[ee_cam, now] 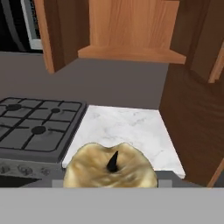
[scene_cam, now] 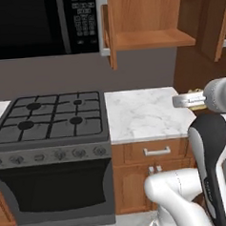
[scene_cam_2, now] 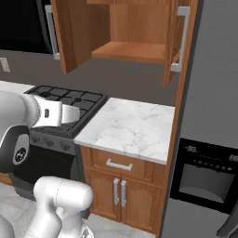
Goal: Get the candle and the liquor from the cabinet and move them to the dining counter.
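Note:
The candle [ee_cam: 110,168], tan-gold with a dark wick, sits close up at the bottom of the hand view, with my gripper [ee_cam: 111,181] shut on it and the fingertips hidden behind it. From the left base camera, bits of the candle [scene_cam: 195,91] peek out around the gripper [scene_cam: 193,99], which hangs at the right above the small marble slab's edge. The cabinet [scene_cam: 146,17] [scene_cam_2: 130,28] [ee_cam: 131,30] stands open up ahead, and the shelf part I can see is bare. The liquor and the dining counter are out of view.
A black gas stove [scene_cam: 50,117] stands at the left with a microwave [scene_cam: 32,25] above it. A small marble slab [scene_cam: 143,113] [scene_cam_2: 130,128] lies beside the stove over wooden base cabinets. A tall grey fridge with a dispenser in its door bounds the right.

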Motion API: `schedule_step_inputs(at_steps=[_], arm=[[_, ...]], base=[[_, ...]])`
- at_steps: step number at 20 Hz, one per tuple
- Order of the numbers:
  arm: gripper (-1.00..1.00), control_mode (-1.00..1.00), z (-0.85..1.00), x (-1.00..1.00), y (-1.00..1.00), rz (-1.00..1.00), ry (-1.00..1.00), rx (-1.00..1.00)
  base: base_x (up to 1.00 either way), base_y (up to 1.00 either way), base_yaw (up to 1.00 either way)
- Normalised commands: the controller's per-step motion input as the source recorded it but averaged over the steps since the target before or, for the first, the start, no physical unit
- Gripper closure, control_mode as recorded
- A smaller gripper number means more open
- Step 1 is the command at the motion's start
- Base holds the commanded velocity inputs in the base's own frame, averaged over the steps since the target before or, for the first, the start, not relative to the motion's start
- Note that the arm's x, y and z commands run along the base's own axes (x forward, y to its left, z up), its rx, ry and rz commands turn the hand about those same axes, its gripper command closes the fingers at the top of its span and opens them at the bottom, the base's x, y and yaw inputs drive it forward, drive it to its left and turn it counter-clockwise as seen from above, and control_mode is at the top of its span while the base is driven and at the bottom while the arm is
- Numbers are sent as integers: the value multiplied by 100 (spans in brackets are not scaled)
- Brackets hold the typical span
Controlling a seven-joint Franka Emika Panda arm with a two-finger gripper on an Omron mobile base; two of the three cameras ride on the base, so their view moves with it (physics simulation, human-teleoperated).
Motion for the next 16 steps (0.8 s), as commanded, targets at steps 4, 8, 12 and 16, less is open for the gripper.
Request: schedule_step_inputs(at_steps=[4, 8, 12, 16], arm=[[100, 100, 0, 0, 0, 0, 0, 0], [100, 100, 0, 0, 0, 0, 0, 0], [100, 100, 0, 0, 0, 0, 0, 0], [100, 100, 0, 0, 0, 0, 0, 0]], base=[[-58, 4, 72], [0, 6, 96], [0, 0, 100], [0, -1, 100]])
